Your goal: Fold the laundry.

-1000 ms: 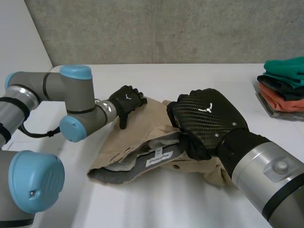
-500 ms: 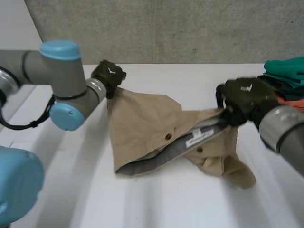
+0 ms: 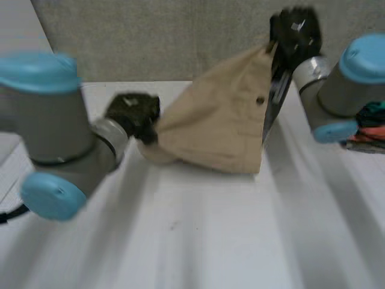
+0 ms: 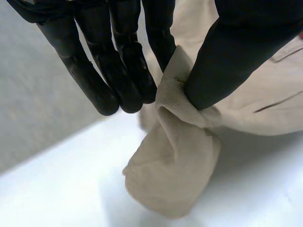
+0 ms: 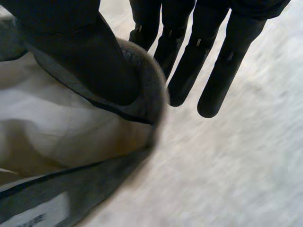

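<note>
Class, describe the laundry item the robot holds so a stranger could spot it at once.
Over the white table, between the arms, hangs the tan garment, pinched low by the left hand and high by the right hand. Unlike the folded clothes at the table's right, it is held up and grey-lined.

Grey cylindrical arm joints (image 3: 54, 129), light-blue round caps (image 3: 51, 195); left robot hand (image 3: 129, 111), right robot hand (image 3: 295, 30) black, glossy fingers (image 4: 94, 80).
</note>
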You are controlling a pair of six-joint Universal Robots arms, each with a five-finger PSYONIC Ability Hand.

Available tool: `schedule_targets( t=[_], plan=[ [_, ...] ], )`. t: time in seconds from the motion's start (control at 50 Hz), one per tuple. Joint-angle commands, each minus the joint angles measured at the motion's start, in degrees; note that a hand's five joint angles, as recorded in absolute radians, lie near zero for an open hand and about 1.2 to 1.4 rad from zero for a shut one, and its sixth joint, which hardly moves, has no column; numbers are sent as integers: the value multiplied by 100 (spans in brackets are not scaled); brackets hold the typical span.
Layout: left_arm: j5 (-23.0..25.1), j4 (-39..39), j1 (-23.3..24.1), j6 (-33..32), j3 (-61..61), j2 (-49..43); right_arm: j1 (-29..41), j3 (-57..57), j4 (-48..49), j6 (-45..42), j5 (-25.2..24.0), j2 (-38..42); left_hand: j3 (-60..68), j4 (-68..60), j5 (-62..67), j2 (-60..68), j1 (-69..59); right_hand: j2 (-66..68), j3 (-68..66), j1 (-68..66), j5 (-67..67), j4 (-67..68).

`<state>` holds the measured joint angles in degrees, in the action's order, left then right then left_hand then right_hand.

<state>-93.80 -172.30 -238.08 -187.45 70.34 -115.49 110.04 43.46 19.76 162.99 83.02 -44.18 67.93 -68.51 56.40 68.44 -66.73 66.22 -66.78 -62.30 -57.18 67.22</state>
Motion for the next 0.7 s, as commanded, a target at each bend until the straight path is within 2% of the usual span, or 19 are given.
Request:
schedule_targets(
  t=[0.02,0.04,0.06,0.08,0.18,0.22,0.28,0.36,0.42,0.5,0.58,0.7],
  plan=[
    [-543,82,464,-46,-196,-983,-97,478,-225,-188,-128,796,-2467,2525,-2314,-2517,2347,-5367,5423,4975,5463,-5467],
    [-534,239,508,-55,-274,-1080,-114,496,-349,-258,-84,806,-3741,3799,-3588,-3791,3621,-5622,5678,5230,5718,-5722],
    [-551,371,517,-64,-310,-1090,-132,496,-481,-337,-32,789,-4320,4378,-4167,-4370,4200,-5622,5678,5230,5718,-5722],
    [-569,564,508,-73,-397,-1037,-175,522,-952,-486,230,597,-4975,5033,-4822,-5025,4855,-5622,5678,5230,5718,-5722],
    [-604,777,228,-73,-355,-212,-185,689,-2343,-488,935,-405,-5368,5426,-5215,-5418,5248,-5622,5678,5230,5718,-5722],
    [-447,611,-114,-143,-197,323,-167,908,-3386,-470,1364,-1141,-5520,5577,-5366,-5570,5400,-5622,5678,5230,5718,-5722],
    [-69,469,-492,-344,-21,615,-97,1225,-4119,-496,1489,-1750,-5721,5779,-5568,-5772,5601,-5622,5678,5230,5718,-5722],
    [519,416,-906,-784,85,554,140,1822,-4805,-523,1340,-2287,-5588,5646,-5435,-5638,5468,-5622,5678,5230,5718,-5722],
    [941,408,-1187,-1239,68,117,412,2313,-4999,-523,1139,-2437,-5386,5444,-5233,-5437,5267,-5622,5678,5230,5718,-5722],
    [1215,574,-1416,-1619,-108,-561,860,2789,-4903,-391,831,-2262,-5167,5225,-5014,-5218,5047,-5622,5678,5230,5718,-5722],
    [1320,776,-1382,-1708,-459,-1211,1212,2975,-4429,-119,734,-1753,-4982,5040,-4829,-5032,4862,-5471,5528,5080,5567,-5572],
    [1461,1303,-1197,-1611,-872,-1722,1511,2922,-3410,215,997,-1005,-4495,4552,-4342,-4545,4375,-4748,4804,4357,4844,-4848]
  ],
)
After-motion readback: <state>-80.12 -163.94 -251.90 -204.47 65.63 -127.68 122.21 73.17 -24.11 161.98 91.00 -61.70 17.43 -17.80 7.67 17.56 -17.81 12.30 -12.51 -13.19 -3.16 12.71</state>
